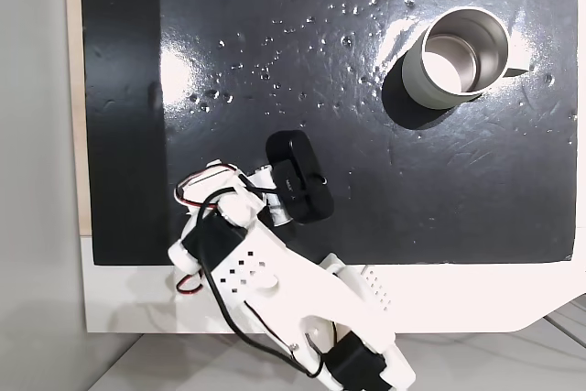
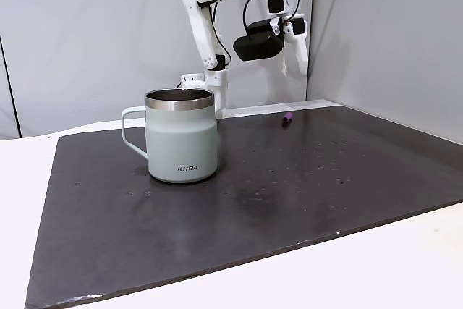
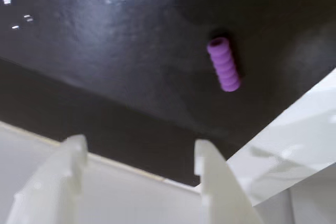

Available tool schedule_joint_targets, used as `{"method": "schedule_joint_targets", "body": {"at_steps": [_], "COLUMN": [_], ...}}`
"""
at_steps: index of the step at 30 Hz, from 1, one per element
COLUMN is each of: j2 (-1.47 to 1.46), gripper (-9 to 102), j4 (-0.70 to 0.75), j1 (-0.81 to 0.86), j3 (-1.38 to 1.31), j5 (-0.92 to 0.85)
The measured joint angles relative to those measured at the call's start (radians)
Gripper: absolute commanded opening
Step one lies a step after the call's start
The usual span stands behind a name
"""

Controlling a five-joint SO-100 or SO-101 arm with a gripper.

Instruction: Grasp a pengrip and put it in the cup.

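Edges: the black mat (image 2: 304,179) is lying on the white desk (image 2: 405,265), its near edge running just inside the desk's; in a fixed view the mat (image 1: 366,180) is stopping short of the desk (image 1: 476,295) at the bottom
Open room: a wide bare stretch of mat is lying between cup (image 2: 181,135) and pengrip (image 2: 287,119), the two sitting well apart
Cup: standing upright in the mat's upper right in a fixed view (image 1: 455,57), its handle sticking out to the right there
Writing: small dark lettering is showing low on the cup's wall, too small to read surely
Pengrip: lying flat on the mat near its far edge, by the arm's base; in the wrist view (image 3: 224,64) its long axis is running from upper left to lower right, open end at the upper left
Fingers: the gripper (image 3: 139,158) is hanging above the mat with fingers (image 3: 205,169) spread, holding nothing, apart from the pengrip
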Motion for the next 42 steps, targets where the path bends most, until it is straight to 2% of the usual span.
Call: {"method": "schedule_joint_targets", "body": {"at_steps": [12,28,42], "j2": [-0.167,-0.206,-0.307], "gripper": [25,24,21], "j4": [-0.175,-0.227,-0.365], "j1": [-0.054,-0.222,-0.225], "j3": [0.123,0.216,0.307], "j5": [-0.077,-0.132,-0.201]}}
